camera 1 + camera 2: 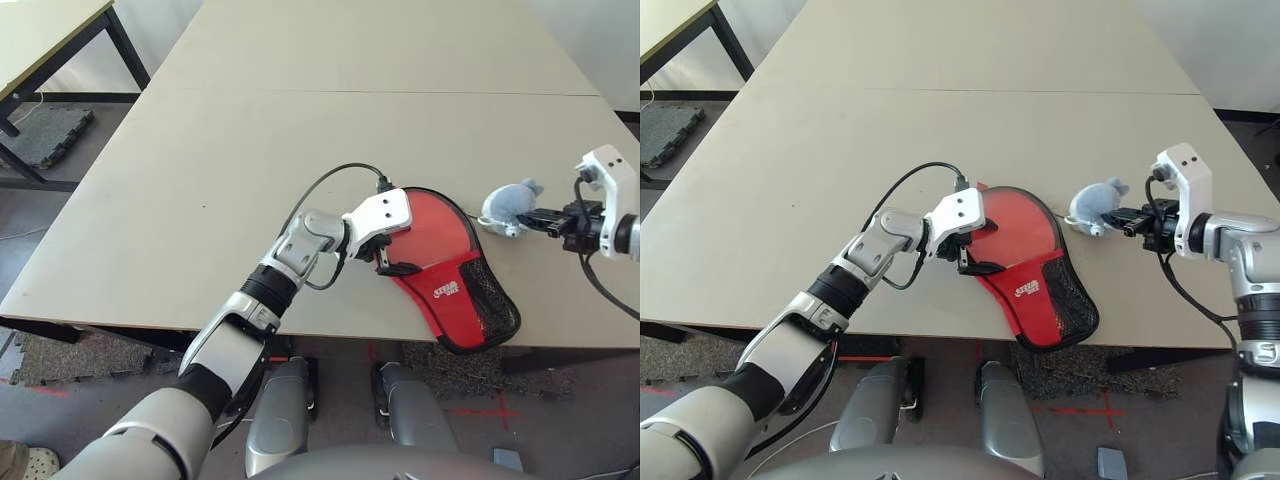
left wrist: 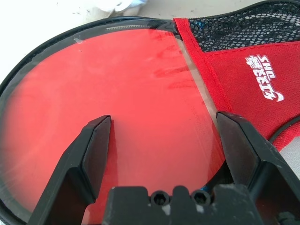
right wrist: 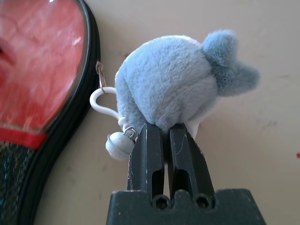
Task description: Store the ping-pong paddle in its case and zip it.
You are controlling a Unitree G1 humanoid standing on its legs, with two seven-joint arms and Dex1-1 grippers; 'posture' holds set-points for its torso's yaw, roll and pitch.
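The case (image 1: 455, 300) lies flat near the table's front edge, red side up with a black mesh panel (image 1: 495, 300), a white logo and black zip edging. The ping-pong paddle's red face (image 1: 428, 228) fills its round part; the handle is hidden under the red fabric. My left gripper (image 1: 392, 262) hovers open over the near-left edge of that red face (image 2: 117, 84), one finger (image 2: 93, 145) on either side of it. My right gripper (image 1: 548, 220) is shut on a small grey plush toy (image 3: 164, 79), which hangs by a white cord (image 3: 101, 96) on the case's zip pull.
The pale table (image 1: 200, 180) stretches far back and left, with a seam across its far part. Its front edge runs just below the case, whose mesh end slightly overhangs it. A second table (image 1: 40, 40) stands at the far left over dark floor mats (image 1: 50, 135).
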